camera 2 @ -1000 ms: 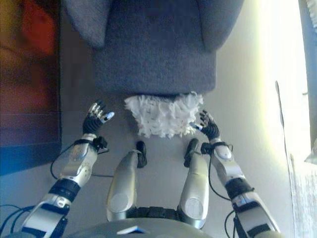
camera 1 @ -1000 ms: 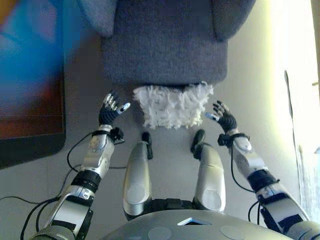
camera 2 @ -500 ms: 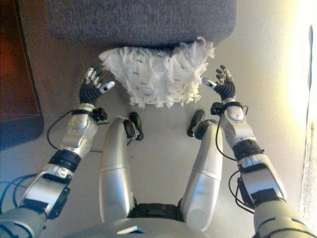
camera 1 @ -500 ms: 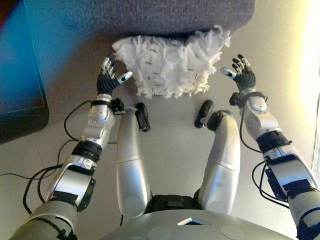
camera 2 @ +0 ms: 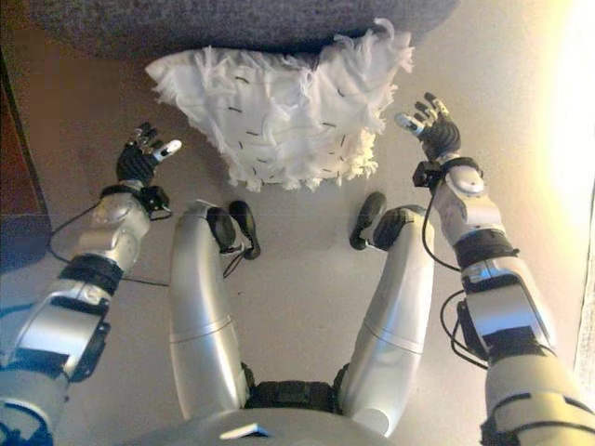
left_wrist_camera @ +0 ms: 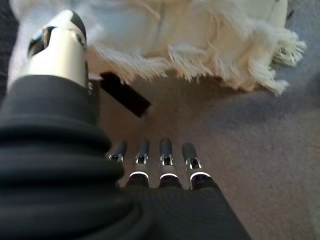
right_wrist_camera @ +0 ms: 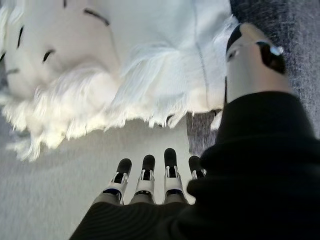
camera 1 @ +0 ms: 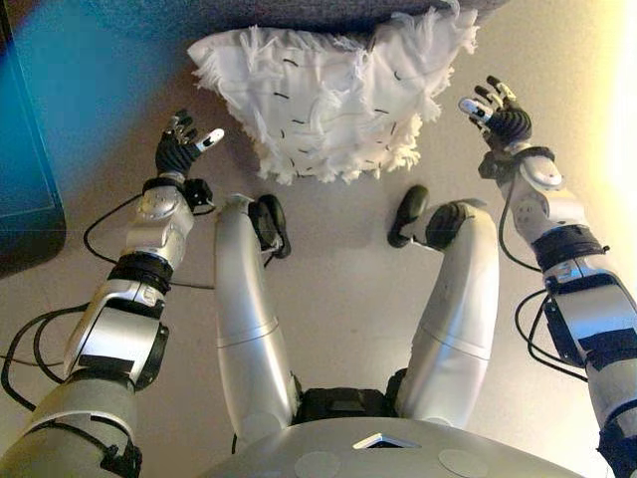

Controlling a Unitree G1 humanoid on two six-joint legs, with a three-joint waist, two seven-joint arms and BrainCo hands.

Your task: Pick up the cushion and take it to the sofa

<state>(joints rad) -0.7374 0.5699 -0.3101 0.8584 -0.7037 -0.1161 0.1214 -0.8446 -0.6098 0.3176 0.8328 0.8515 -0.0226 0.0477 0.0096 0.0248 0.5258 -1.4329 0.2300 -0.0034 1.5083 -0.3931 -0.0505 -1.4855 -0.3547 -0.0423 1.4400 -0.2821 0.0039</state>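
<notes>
Over the last second the view dropped closer: the cushion (camera 1: pixel 333 100) now filled the upper centre of the frame, lying on the floor (camera 1: pixel 338 299) against the sofa (camera 2: pixel 232 19) base. Left hand (camera 1: pixel 179 149) at upper left and right hand (camera 1: pixel 503 115) at upper right flanked it, fingers spread, neither touching it. Judged: pre-grasp approach; bare floor lay either side, the sofa edge closing off the far side.

The sofa (camera 1: pixel 299 10) (grey) is mostly cut off above.
</notes>
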